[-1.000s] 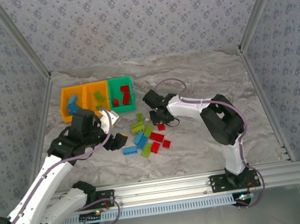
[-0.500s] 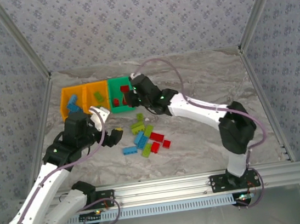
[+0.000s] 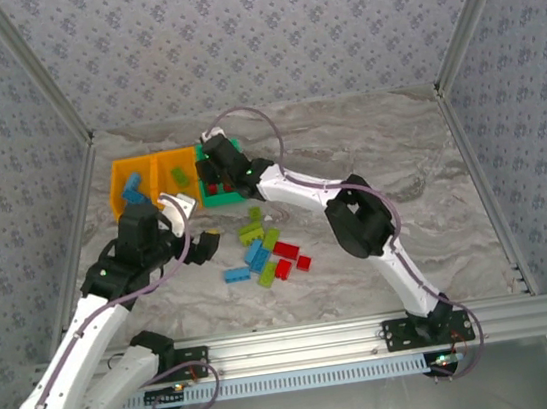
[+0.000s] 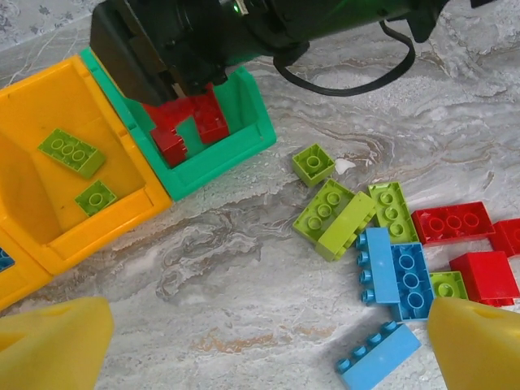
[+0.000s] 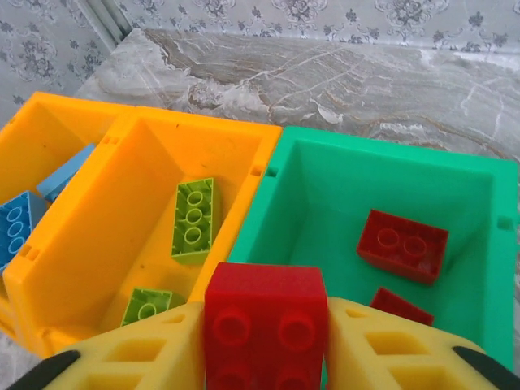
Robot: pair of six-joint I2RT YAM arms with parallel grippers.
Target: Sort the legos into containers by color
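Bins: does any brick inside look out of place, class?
Nothing stands out: the left orange bin holds blue bricks, the middle orange bin lime bricks, the green bin red bricks; the right gripper grips another red brick.

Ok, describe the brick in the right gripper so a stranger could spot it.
Three bins line up at back left; the green bin is rightmost. Above it the right gripper pinches a red brick, the only one held.
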